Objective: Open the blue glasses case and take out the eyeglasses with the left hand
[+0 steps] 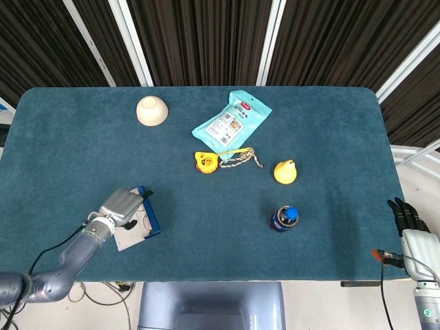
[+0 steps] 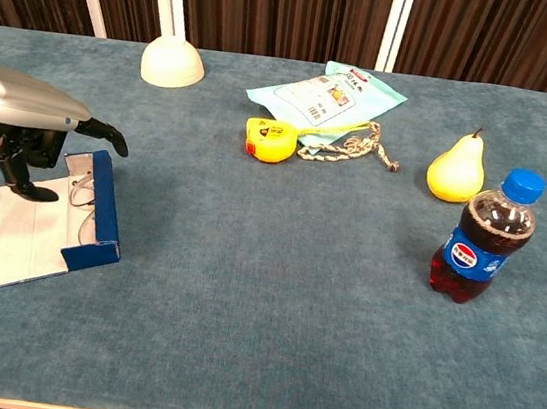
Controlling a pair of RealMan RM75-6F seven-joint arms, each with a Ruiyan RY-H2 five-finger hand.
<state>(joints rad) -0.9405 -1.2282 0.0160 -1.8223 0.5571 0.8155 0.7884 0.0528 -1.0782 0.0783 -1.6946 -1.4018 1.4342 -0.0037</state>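
Observation:
The blue glasses case lies open near the table's front left, its blue wall standing beside a flat white lining. The thin-framed eyeglasses lie inside against that wall. My left hand hovers over the far end of the case, fingers spread and pointing down, one reaching over the blue wall; it holds nothing. In the head view the left hand covers the far part of the case. My right hand hangs off the table's right front corner, fingers straight, empty.
A cream bowl stands upside down at the back left. A teal snack packet, a yellow tape measure and a braided cord lie mid-table. A yellow pear and a cola bottle stand to the right.

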